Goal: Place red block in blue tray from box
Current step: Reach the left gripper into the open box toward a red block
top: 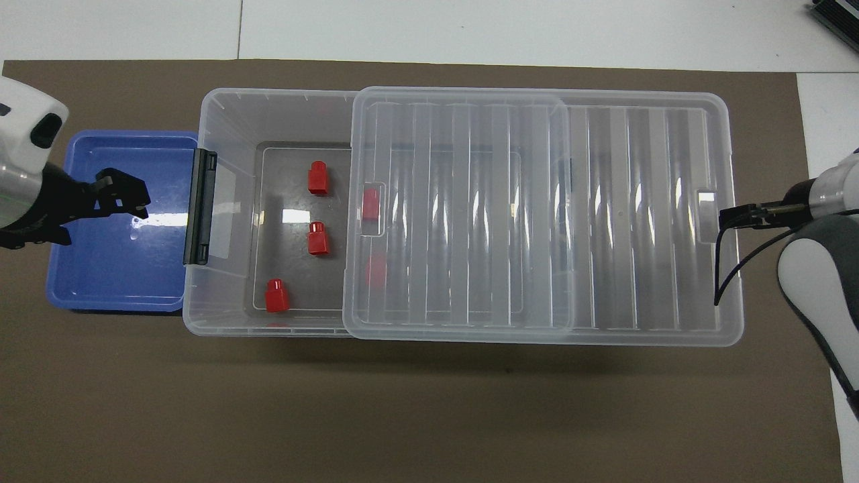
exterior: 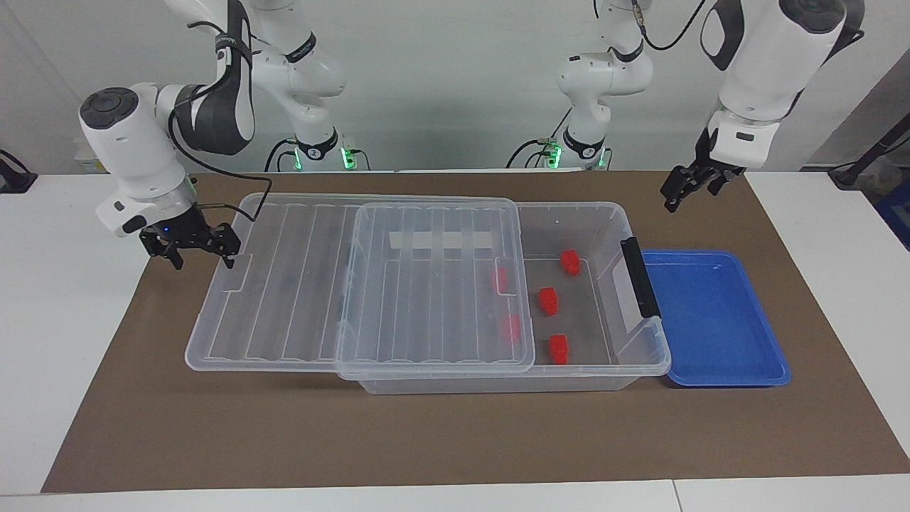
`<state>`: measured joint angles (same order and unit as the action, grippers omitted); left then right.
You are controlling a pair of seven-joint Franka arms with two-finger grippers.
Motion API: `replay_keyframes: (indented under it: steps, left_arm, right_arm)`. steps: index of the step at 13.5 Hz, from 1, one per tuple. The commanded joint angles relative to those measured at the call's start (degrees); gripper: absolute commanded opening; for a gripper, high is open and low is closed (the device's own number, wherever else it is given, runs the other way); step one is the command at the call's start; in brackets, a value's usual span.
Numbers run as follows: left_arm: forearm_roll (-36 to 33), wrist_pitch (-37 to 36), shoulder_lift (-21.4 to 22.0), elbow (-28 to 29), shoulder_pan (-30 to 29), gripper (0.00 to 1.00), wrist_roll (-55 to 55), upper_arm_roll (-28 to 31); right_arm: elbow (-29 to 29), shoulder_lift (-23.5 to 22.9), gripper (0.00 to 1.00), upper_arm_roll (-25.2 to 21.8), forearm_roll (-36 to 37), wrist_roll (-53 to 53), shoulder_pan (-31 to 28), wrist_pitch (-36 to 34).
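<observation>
Currently my left claw (exterior: 688,189) is hanging over the tray (exterior: 714,318), grip unclear. Right claw (exterior: 190,247) is sitting open by the lid (exterior: 298,284). Blocks (exterior: 547,300) are lying in the box (exterior: 604,313).

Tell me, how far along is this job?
Done: the box is open, its lid slid toward the right arm's end, uncovering three red blocks; two more show through the lid. In hand: nothing. The left pincer hangs empty over the tray; the right pincer is at the lid's end. Left: lifting a block into the tray, which holds nothing.
</observation>
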<state>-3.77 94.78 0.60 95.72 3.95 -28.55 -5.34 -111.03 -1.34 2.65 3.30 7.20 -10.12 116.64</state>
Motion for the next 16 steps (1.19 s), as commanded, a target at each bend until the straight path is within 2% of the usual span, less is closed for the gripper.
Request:
replay_keyframes:
  steps: [1,4,7,9,12,16]
  left_arm:
    - [-0.54,7.32,-4.27,1.49,5.35,1.0,-8.43,0.59]
    - [-2.3,14.7,-9.91,3.06,10.54,1.0,-11.42,0.68]
    - [-2.39,29.79,-12.45,12.71,13.09,1.0,-12.14,0.68]
    - [-2.39,36.67,-12.56,17.72,13.71,1.0,-11.62,0.42]
    - [-2.39,39.07,-11.94,22.48,15.3,1.0,-11.09,0.42]
    - [-2.3,41.87,-12.82,24.51,16.79,1.0,-11.09,0.42]
  right_arm:
    - [2.57,1.95,1.0,0.61,-0.13,-3.41,-0.25,-4.47]
    - [7.13,2.4,1.0,1.13,-0.22,-8.59,1.24,-8.6]
    - [13.62,0.73,1.0,1.13,-0.31,-12.47,3.09,-15.71]
    - [16.89,0.02,1.0,1.22,-1.09,-13.35,3.26,-18.89]
    - [19.54,0.02,1.0,1.22,-2.77,-17.64,5.1,-21.36]
    - [18.84,1.69,1.0,1.22,-2.33,-23.2,8.71,-22.86]
